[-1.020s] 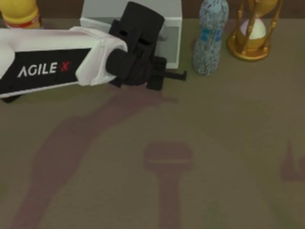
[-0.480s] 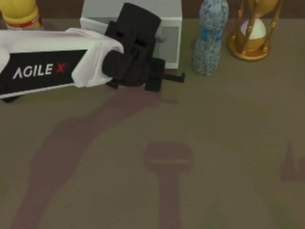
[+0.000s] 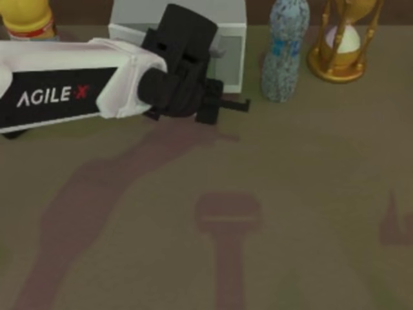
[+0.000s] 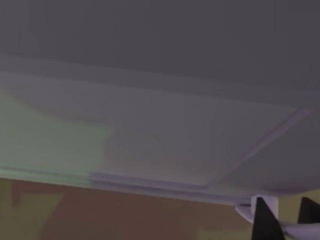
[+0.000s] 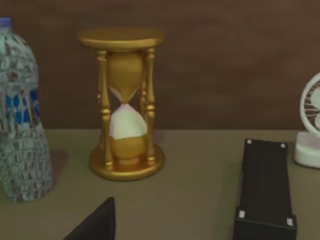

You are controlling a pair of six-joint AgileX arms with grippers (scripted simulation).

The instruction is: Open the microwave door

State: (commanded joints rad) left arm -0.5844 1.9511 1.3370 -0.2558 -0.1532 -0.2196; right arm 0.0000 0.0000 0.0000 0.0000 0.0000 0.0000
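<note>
The silver-grey microwave (image 3: 229, 16) stands at the table's back edge, left of centre. My left arm reaches in from the left, and its gripper (image 3: 222, 95) is pressed up to the microwave's front, hiding most of it from above. In the left wrist view the microwave door (image 4: 175, 135) fills the frame, with green showing through its window. The left gripper (image 4: 285, 220) has its two black fingertips on either side of the white bar handle (image 4: 270, 202), shut on it. The right arm is outside the top view, and only one fingertip (image 5: 102, 222) of it shows.
A speckled bottle (image 3: 284, 48) and a gold hourglass (image 3: 345, 39) stand to the right of the microwave. A yellow object (image 3: 26, 16) sits at the back left. The right wrist view shows a black box (image 5: 265, 190) and a white fan (image 5: 312, 120).
My left arm and gripper shifted slightly to the left a second ago, and they have held still over the last half second.
</note>
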